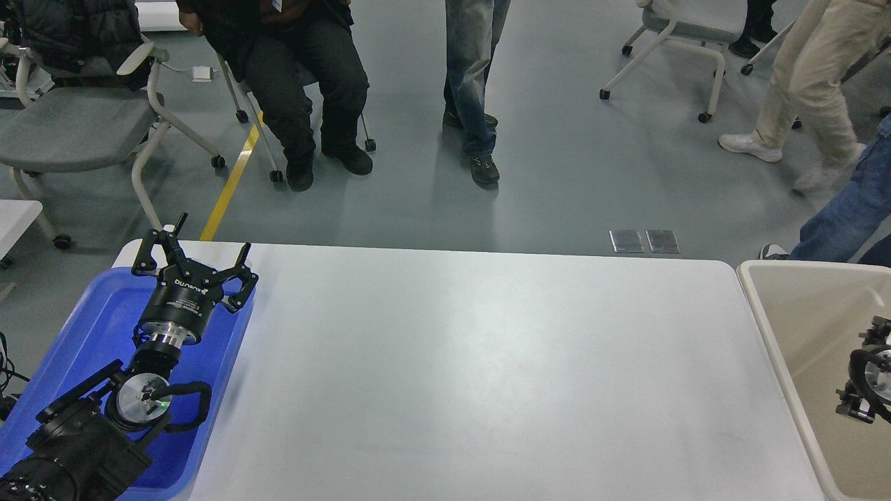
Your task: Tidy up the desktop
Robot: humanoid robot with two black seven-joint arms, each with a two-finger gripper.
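The desktop (473,362) is a wide white tabletop with rounded corners, and nothing lies on its bare surface. My left gripper (197,252) is open and empty, fingers spread, held over the far right corner of the blue tray (90,327) at the table's left end. Only a small dark end of my right arm (865,379) shows at the right edge, over the beige bin (773,334). Its fingers cannot be told apart.
People stand and sit on the grey floor beyond the table's far edge, with wheeled chairs (69,125) at the back left and back right (689,28). A corner of another white table (14,216) shows at the left.
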